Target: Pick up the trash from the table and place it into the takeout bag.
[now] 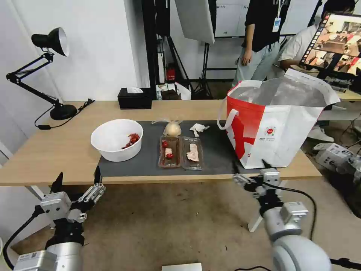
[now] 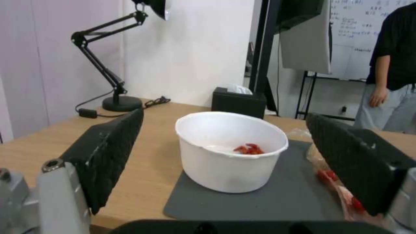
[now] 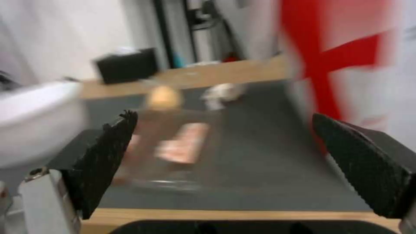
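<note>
On the dark grey mat (image 1: 218, 152) of the table (image 1: 56, 150) lies the trash: a white bowl (image 1: 116, 140) with red shell scraps, a clear hinged food box (image 1: 181, 152), a clear bag with a beige lump (image 1: 172, 129) and a crumpled tissue (image 1: 198, 129). The red-and-white takeout bag (image 1: 278, 124) stands open at the mat's right end. My left gripper (image 1: 78, 175) hangs open in front of the table's front edge, facing the bowl (image 2: 232, 149) between its fingers (image 2: 108, 152). My right gripper (image 1: 251, 171) is open by the front edge in front of the bag, facing the food box (image 3: 173, 149) and the bag (image 3: 338, 55).
A black desk lamp (image 1: 52, 75) stands at the table's far left and a black tissue box (image 1: 134, 98) at its back edge. People, light stands and a monitor (image 1: 334, 41) are behind the table. A carton (image 1: 332, 156) lies on the floor at the right.
</note>
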